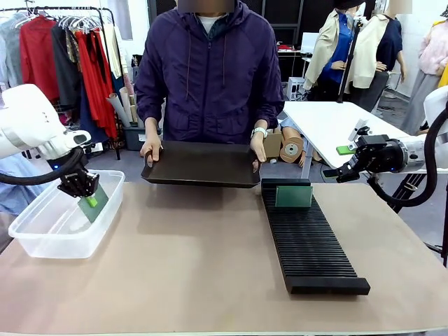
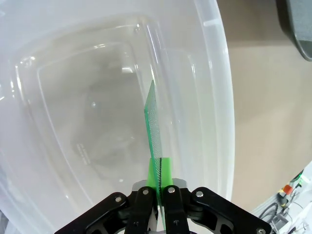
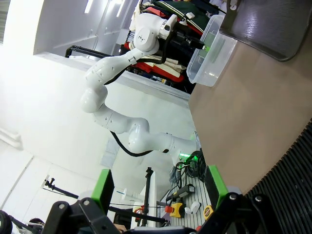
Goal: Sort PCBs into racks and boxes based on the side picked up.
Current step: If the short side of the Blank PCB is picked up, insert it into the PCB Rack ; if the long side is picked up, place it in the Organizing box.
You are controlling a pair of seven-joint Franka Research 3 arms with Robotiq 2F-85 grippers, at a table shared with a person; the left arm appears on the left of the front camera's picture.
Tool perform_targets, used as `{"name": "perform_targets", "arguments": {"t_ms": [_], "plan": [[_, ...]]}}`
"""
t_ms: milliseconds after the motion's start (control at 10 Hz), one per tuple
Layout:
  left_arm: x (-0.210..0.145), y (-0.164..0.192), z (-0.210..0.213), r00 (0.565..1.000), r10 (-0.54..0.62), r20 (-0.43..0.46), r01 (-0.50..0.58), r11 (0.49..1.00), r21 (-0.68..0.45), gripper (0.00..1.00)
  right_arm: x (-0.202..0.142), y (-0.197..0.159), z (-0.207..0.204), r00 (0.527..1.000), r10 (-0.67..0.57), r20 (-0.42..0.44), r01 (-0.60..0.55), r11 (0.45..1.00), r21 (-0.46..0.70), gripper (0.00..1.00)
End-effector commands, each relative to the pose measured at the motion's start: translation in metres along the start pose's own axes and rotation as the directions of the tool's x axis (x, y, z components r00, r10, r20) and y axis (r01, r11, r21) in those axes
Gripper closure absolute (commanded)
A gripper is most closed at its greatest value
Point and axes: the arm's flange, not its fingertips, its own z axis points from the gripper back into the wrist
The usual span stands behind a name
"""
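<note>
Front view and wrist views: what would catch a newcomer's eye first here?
Most striking is the left claw, shut on a green PCB and holding it edge-up inside the clear box at the table's left. Across the table a person holds a dark tray by both ends, and a second PCB stands upright at the far end of the long black rack. The right claw hangs open at the right, off the table.
</note>
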Motion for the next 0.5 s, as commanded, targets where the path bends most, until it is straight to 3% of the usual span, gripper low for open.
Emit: {"name": "perform_targets", "arguments": {"t_ms": [0, 400], "plan": [[0.0, 0.009, -0.012, 1.0, -0.007, 0.02, 0.007, 1.0, -0.028, 1.0, 0.001, 0.001, 0.0, 1.0, 0.02, -0.001, -0.02, 1.0, -0.01, 0.0], [0.0, 0.02, -0.032, 1.0, 0.011, -0.008, -0.012, 0.999, -0.036, 1.0, 0.001, 0.001, 0.0, 1.0, 0.02, -0.001, -0.02, 1.0, -0.01, 0.0]]}}
